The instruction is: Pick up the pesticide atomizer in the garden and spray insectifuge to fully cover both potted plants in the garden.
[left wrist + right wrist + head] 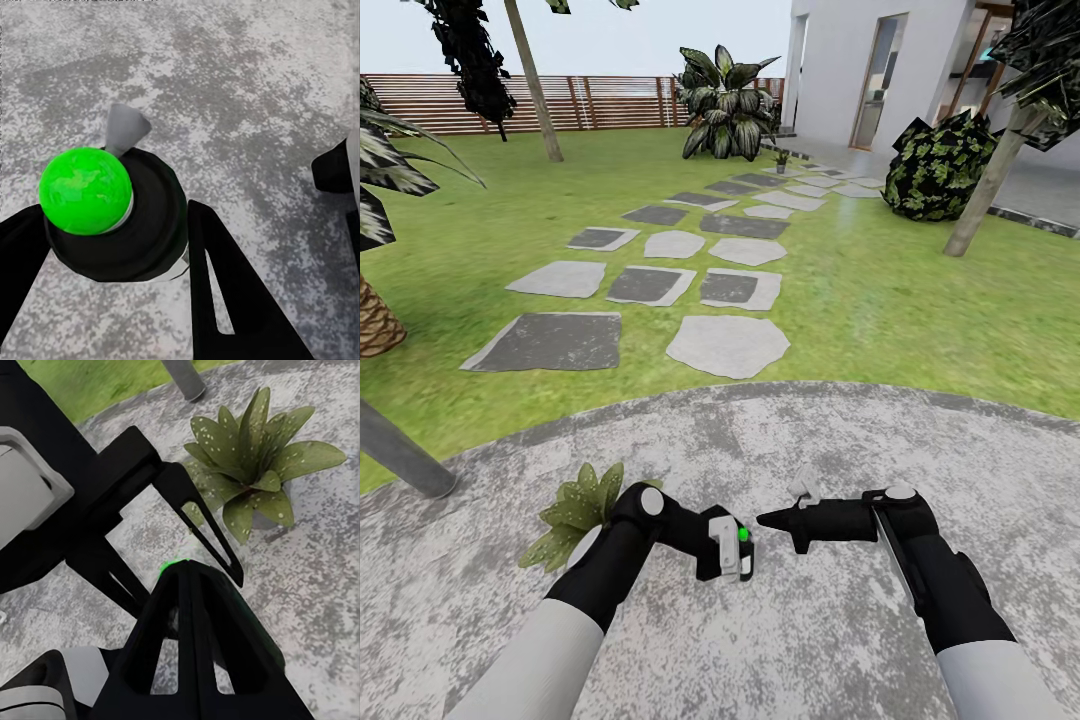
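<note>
On the round gravel patio: the robot stands on mottled grey gravel [780, 640], its curved edge meeting the lawn [900, 290].
Garden: green grass, flat grey stepping stones [728, 345] in light and dark slabs leading toward a white house [860, 70]; a brown slatted fence [590, 100] at the back, a big striped-leaf plant [725, 100], a dark round bush [940, 165], slanted tree trunks.
Left arm: black forearm bent inward, left gripper [732, 548] low over the gravel, its fingers clasped around the pesticide atomizer [738, 545].
Atomizer: in the left wrist view it is seen end-on, a dark round body with a glossy bright-green ball [84, 190] and a pale grey nozzle [124, 127], between two black fingers [225, 292].
Right arm: reaching inward, right gripper [785, 522] pointing at the left one, fingers pressed together, empty.
Potted plant: a low rosette [575, 510] of pointed, pale-speckled green leaves just beside the left elbow, on the gravel; also in the right wrist view [255, 465].
</note>
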`<state>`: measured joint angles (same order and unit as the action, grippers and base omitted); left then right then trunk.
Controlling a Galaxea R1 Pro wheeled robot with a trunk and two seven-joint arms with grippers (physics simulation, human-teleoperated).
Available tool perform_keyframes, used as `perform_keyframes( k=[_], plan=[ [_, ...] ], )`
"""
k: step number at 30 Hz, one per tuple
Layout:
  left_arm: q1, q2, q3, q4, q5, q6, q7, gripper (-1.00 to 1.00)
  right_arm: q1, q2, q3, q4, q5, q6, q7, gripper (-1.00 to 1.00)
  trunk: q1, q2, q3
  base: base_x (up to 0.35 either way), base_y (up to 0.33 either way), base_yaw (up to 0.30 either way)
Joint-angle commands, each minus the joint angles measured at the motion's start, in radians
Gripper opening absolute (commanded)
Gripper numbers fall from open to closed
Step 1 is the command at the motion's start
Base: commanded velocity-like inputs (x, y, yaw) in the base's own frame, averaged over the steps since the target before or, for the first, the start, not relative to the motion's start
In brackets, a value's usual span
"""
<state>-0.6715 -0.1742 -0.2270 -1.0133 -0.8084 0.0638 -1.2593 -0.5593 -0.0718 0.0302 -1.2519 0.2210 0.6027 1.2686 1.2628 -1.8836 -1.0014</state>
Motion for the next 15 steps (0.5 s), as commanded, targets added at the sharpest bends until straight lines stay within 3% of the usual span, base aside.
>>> perform_keyframes(
  k=[1,15],
  plan=[
    [0.000,0.000,0.000,-0.005,-0.003,0.007,-0.005,-1.00,-0.001,0.000,0.000,-0.001,0.005,0.008,0.005,-1.00,0.000,0.000,-0.001,0.000,0.000,0.000],
    [0.000,0.000,0.000,-0.052,-0.002,0.025,-0.006,-1.00,-0.001,0.000,0.001,-0.001,0.005,0.008,0.005,-1.00,0.000,0.000,-0.001,0.000,0.000,0.000]
  ],
)
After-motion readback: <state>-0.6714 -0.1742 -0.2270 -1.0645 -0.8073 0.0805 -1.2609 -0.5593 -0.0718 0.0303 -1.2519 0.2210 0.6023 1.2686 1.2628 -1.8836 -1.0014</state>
